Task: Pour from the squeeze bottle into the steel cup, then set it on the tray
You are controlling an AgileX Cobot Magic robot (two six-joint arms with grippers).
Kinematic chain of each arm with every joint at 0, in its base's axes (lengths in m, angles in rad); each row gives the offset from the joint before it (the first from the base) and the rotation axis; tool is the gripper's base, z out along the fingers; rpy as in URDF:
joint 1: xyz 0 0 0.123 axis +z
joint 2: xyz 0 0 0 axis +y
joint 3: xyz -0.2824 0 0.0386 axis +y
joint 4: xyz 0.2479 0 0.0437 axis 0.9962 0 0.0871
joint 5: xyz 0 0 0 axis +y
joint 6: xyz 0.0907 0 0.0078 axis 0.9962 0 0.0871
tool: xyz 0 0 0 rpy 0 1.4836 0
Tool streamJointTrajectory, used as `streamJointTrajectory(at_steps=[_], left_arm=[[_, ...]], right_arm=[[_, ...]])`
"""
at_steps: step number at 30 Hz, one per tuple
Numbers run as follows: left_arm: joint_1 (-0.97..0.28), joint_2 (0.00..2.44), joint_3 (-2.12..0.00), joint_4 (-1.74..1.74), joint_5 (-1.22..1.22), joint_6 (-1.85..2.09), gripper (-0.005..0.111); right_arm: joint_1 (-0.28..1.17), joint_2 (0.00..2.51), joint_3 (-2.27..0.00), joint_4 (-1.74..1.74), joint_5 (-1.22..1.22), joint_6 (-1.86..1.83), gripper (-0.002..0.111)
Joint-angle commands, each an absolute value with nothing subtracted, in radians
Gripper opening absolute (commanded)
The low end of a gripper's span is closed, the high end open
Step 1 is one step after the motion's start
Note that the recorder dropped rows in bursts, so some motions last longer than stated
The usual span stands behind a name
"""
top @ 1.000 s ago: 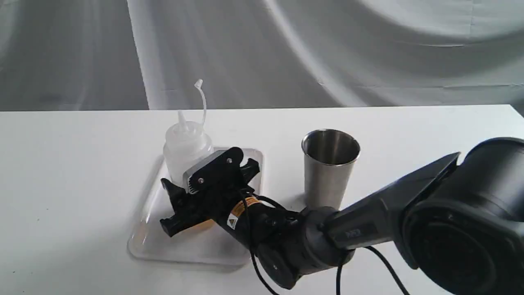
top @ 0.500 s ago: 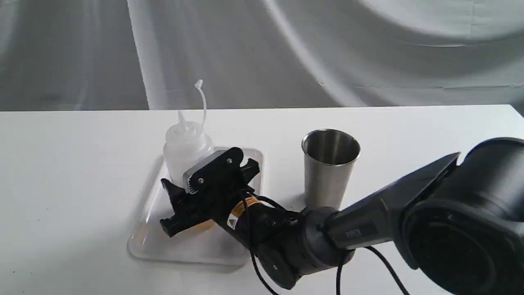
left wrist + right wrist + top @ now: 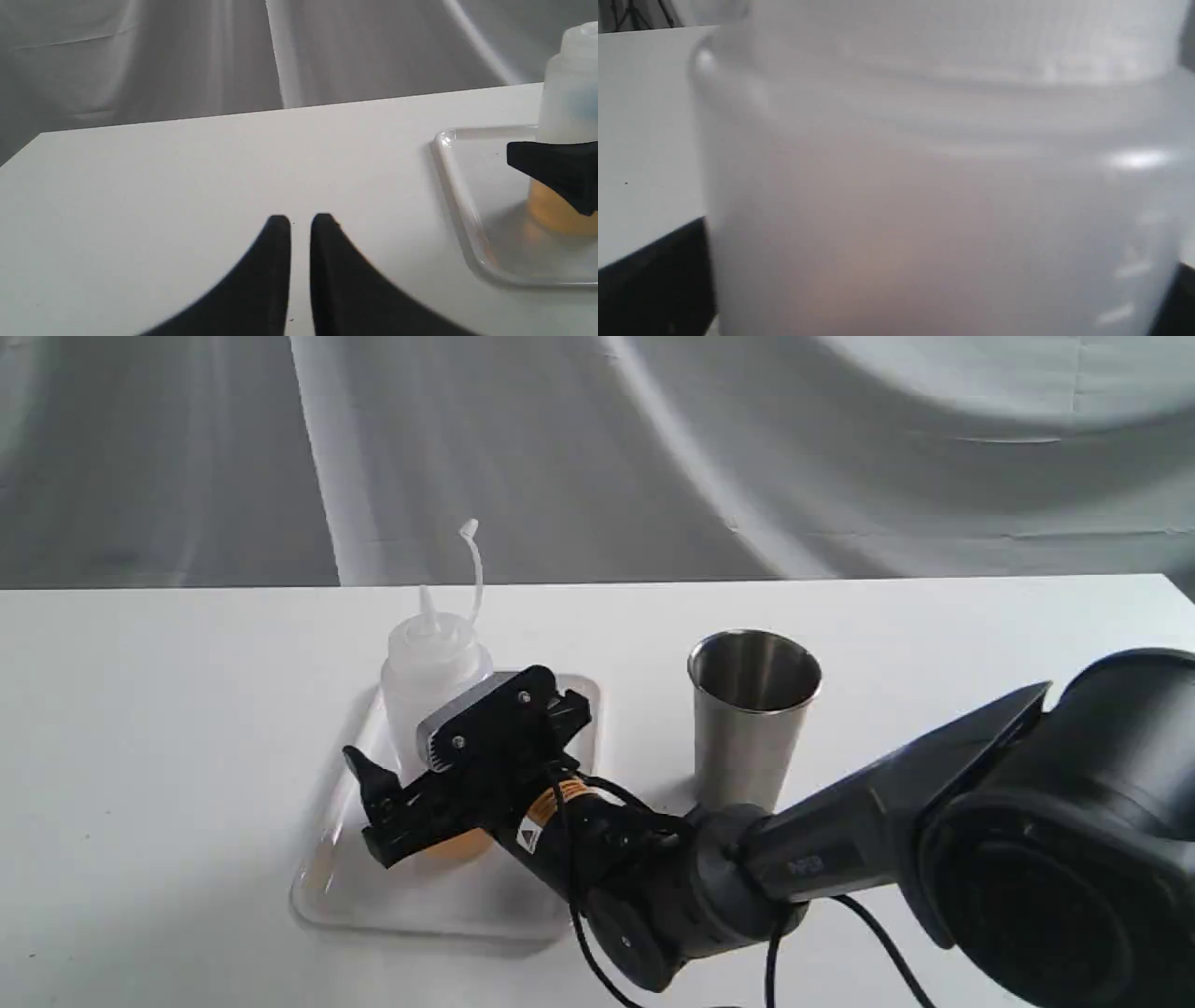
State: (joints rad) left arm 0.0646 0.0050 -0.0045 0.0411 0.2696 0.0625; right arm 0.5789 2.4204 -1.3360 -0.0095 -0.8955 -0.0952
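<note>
My right gripper (image 3: 425, 761) stands wide around the bottle (image 3: 431, 658) on the tray (image 3: 341, 887), cup (image 3: 750, 719) at three o'clock. Bottle looks light, squashy; hold mid-body gently.

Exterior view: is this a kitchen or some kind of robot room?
It looks like a robot test setup, not a kitchen. A plain white table stands before a hung grey cloth backdrop, and on it are only a tray, a squeeze bottle and a steel cup.

A plain white table (image 3: 140, 728) stands before a wrinkled grey cloth backdrop (image 3: 653, 448) hanging behind it.
</note>
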Motion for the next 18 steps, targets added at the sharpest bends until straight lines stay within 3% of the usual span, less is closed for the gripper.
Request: streamJointTrajectory(at_steps=[1, 18], left_arm=[[0.058, 0.0, 0.0, 0.041, 0.266, 0.061, 0.008], [0.058, 0.0, 0.0, 0.041, 0.266, 0.061, 0.008]], right_arm=[[0.579, 2.415, -1.34, -0.006, -0.908, -0.08, 0.104], [0.585, 2.409, -1.313, -0.006, -0.912, -0.047, 0.105]])
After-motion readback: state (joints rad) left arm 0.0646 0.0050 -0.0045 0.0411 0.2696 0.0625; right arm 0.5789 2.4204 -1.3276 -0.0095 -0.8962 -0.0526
